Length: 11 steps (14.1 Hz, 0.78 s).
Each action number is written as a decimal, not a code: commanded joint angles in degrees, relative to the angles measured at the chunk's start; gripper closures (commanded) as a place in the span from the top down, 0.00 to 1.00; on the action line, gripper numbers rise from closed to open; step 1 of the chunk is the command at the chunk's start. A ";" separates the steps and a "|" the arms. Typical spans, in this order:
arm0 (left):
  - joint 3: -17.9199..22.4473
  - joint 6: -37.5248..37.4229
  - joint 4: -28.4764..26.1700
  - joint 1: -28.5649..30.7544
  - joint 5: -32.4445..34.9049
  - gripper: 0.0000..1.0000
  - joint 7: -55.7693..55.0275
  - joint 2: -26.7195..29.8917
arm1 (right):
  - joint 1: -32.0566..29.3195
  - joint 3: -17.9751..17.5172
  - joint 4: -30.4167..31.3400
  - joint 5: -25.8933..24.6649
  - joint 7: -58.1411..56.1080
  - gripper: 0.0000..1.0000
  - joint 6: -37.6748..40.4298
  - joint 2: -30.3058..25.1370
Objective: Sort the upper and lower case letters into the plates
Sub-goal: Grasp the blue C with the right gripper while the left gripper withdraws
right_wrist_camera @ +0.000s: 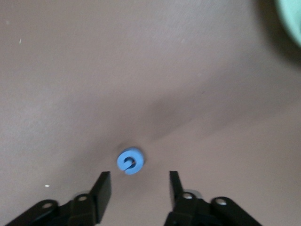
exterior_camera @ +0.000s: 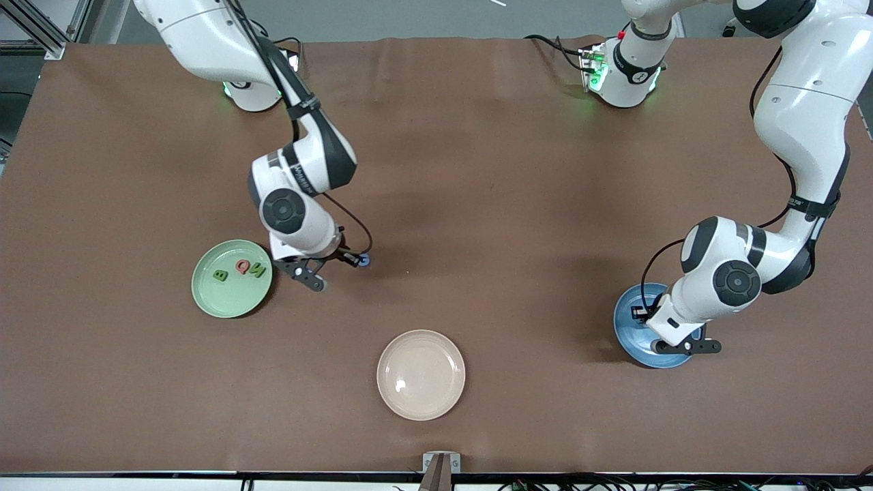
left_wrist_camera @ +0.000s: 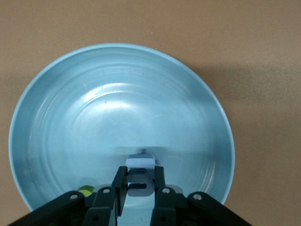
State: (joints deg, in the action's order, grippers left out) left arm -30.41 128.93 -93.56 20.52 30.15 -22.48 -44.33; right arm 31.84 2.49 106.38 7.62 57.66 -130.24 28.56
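Note:
The mint green plate (exterior_camera: 204, 294) lies toward the right arm's end and holds a green B (exterior_camera: 220, 275), a red Q (exterior_camera: 243, 266) and a green N (exterior_camera: 257, 271). Beside it, my right gripper (exterior_camera: 310, 276) (right_wrist_camera: 138, 175) stands open and empty, low over the cloth. A small blue letter (exterior_camera: 363, 260) (right_wrist_camera: 130, 161) lies on the cloth just ahead of its fingertips. My left gripper (exterior_camera: 685, 346) (left_wrist_camera: 139, 170) hangs over the blue plate (exterior_camera: 631, 326) (left_wrist_camera: 117, 103), shut on a pale letter (left_wrist_camera: 140, 162). A yellow-green piece (left_wrist_camera: 85, 190) shows in that plate, mostly hidden by the fingers.
A cream-beige plate (exterior_camera: 421, 374) with nothing in it sits near the front edge, midway along the table. Brown cloth (exterior_camera: 477, 204) covers the whole table. The green plate's rim (right_wrist_camera: 291, 19) shows at a corner of the right wrist view.

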 commanded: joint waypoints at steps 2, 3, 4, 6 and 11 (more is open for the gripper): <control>-0.27 0.71 0.22 0.22 1.14 0.10 -0.19 -0.32 | 2.26 0.33 4.52 0.03 2.98 1.00 -9.13 1.59; -0.27 0.71 0.22 0.22 1.14 0.13 -0.28 -0.40 | 2.96 0.33 5.58 0.03 3.07 1.00 -11.24 1.85; -0.27 0.71 0.22 0.22 1.14 0.13 -0.37 -0.40 | 3.84 0.41 6.46 -0.06 3.34 1.00 -12.74 2.03; -0.27 0.71 0.22 0.22 1.05 0.26 -0.37 -0.40 | 4.20 0.41 7.61 -0.06 3.51 0.94 -15.20 2.38; -0.27 0.71 0.22 0.13 0.61 0.56 -0.54 -0.32 | 4.11 0.50 7.61 -0.85 3.51 0.70 -15.74 3.43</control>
State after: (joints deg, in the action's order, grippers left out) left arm -30.41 129.11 -93.56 20.52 30.15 -22.55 -44.39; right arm 35.65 2.69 113.17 7.53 60.19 -145.15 32.25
